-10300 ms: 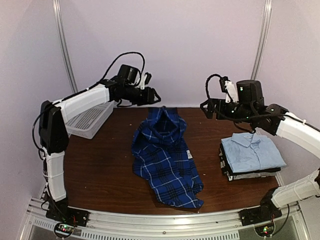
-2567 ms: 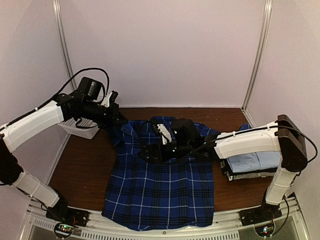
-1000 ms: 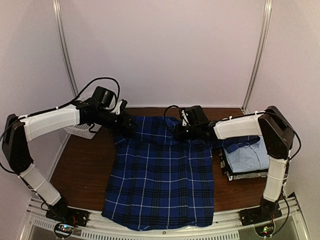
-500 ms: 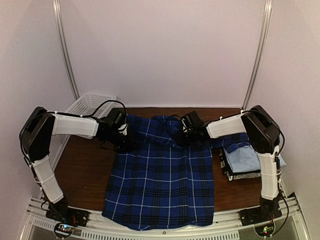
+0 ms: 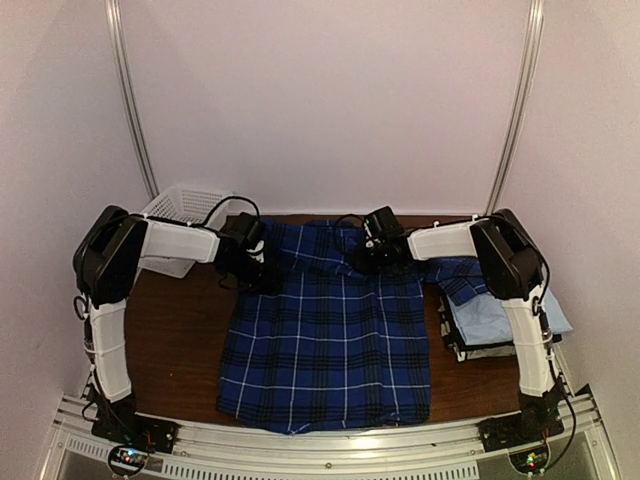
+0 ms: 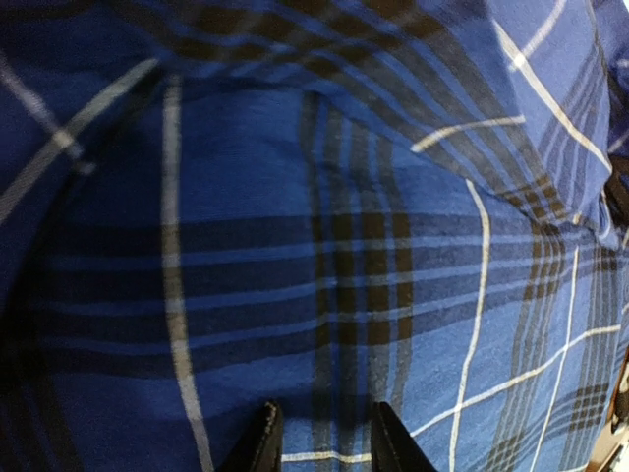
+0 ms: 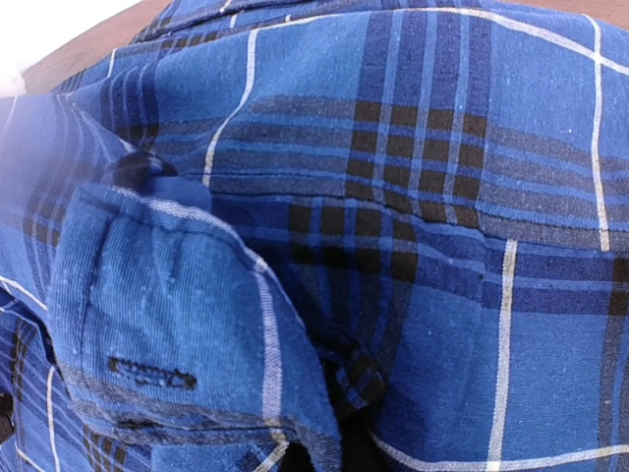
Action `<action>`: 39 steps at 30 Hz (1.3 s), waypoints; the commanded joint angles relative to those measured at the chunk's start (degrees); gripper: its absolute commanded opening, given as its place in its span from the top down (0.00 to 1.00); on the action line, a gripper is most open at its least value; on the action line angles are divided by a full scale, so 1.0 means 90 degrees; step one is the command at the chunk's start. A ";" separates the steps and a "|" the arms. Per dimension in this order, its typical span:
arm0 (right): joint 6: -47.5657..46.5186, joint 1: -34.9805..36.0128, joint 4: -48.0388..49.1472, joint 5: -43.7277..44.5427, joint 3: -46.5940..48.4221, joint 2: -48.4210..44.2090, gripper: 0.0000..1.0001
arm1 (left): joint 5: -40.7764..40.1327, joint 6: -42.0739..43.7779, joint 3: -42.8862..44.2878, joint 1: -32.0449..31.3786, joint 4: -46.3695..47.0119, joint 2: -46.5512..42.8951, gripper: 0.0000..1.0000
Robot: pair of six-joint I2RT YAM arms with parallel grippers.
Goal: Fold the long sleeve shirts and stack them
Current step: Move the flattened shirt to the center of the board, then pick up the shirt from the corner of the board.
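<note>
Beside the folded stack (image 5: 505,318), the plaid shirt (image 5: 330,335) now lies spread flat, ready for folding; whether the left gripper (image 5: 262,278) and right gripper (image 5: 372,255) grip its shoulders is unclear.

This is a robot test cell in a lab, not a home or a laundry. Plain pale walls (image 5: 320,100) close in the left, far and right sides, with bare metal uprights (image 5: 130,100) running up the far corners. A dark wooden table (image 5: 180,350) fills the floor of the booth, and along its near edge runs an aluminium rail (image 5: 320,440) to which two arm bases are bolted, small circuit boards with lit indicator lights (image 5: 125,458) beside them. Loose black cables (image 5: 225,205) loop along the white-shelled arms. A white plastic lattice basket (image 5: 175,205) sits at the far left.
</note>
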 commanded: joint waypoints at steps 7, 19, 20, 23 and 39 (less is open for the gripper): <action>-0.0230 -0.0222 -0.0839 -0.0117 0.0749 0.0200 1.00 | -0.0193 0.0705 0.1266 0.0337 -0.0761 0.0364 0.67; -0.0309 -0.0213 -0.1011 -0.0487 0.0963 -0.0471 1.00 | -0.0150 0.0496 -0.1125 0.0299 -0.0847 -0.2387 0.66; -0.0306 -0.0215 -0.1007 -0.0512 0.0957 -0.0528 1.00 | -0.0182 0.0452 -0.1385 0.0282 -0.0896 -0.2594 0.66; -0.0264 -0.0195 -0.0955 -0.0621 0.0897 -0.0701 1.00 | -0.0326 0.0298 -0.2145 0.0149 -0.1044 -0.3157 0.66; -0.0125 -0.0020 -0.0829 -0.1078 0.0806 -0.1516 1.00 | -0.0469 -0.0876 -0.4481 -0.0889 -0.1434 -0.4981 0.66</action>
